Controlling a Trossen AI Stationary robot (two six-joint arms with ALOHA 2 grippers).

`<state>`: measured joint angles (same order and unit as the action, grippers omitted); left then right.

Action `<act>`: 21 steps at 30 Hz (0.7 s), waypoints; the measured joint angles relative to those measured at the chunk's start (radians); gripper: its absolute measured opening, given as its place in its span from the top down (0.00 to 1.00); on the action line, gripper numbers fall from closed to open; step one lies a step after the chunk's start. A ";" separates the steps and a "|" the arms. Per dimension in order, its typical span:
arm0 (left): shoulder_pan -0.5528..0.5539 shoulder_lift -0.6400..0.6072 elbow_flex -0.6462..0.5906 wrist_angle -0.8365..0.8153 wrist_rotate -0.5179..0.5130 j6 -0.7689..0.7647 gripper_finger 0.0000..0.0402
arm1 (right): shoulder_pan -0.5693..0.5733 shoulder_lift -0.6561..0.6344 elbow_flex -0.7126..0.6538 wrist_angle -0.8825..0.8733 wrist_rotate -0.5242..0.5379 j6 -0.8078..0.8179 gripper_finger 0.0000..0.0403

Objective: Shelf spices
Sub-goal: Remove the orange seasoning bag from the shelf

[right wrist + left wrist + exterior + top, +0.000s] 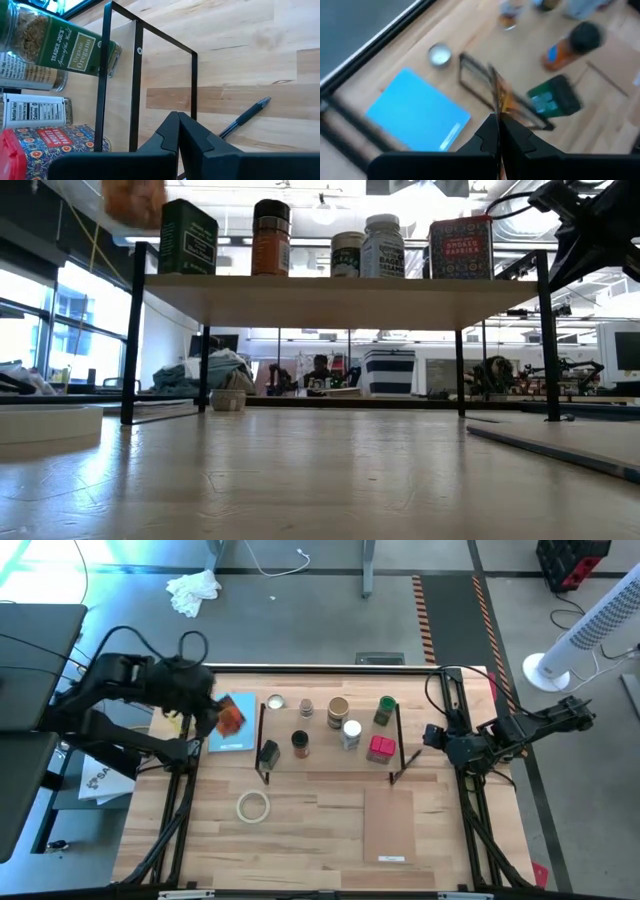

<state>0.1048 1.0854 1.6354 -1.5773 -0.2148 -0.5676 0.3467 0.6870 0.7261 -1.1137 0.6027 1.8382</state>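
Note:
The shelf [330, 765] stands mid-table with several spices on its plank: a dark green tin [188, 238], an orange jar [270, 238], a white-lidded jar [384, 246], a red tin [45, 145] and a green oregano jar [60, 42]. My left gripper [215, 716] hangs left of the shelf, above the blue pad [235, 738], shut on a thin orange packet [232, 718]. A small silver-topped tin [275, 702] rests on the table beside the shelf's left frame. My right gripper [178, 131] waits shut off the shelf's right end. My left gripper pinches the orange packet [503, 100] between its two fingers, at one edge. The fingers slant down from the table's left. The packet shows edge-on, reaching out past the fingertips, and is lifted clear of the table and the pad.
A white tape ring [253, 806] lies near the front left. A thin pale board [388, 825] lies in front of the shelf's right half. A dark pen [245, 117] lies on the table by the right gripper. The shelf's black wire end frames [105, 75] stand at both ends.

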 joint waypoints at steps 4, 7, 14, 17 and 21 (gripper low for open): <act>-0.036 -0.023 -0.167 0.047 0.069 -0.077 1.00 | 0.000 0.003 0.000 0.003 0.001 0.005 1.00; -0.081 -0.040 -0.307 -0.002 0.097 -0.154 1.00 | 0.000 0.003 0.000 0.003 0.004 0.005 1.00; -0.138 -0.132 -0.574 0.213 0.026 -0.386 1.00 | 0.000 0.007 0.000 0.003 0.008 0.006 1.00; -0.157 -0.160 -0.678 0.266 0.007 -0.463 1.00 | 0.000 0.007 0.000 0.000 0.008 0.005 1.00; -0.199 -0.162 -0.789 0.353 0.010 -0.535 1.00 | 0.000 0.006 0.000 0.000 0.008 0.006 1.00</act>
<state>-0.0942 0.9233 0.8460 -1.2243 -0.2047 -1.1025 0.3467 0.6933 0.7261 -1.1140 0.6102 1.8439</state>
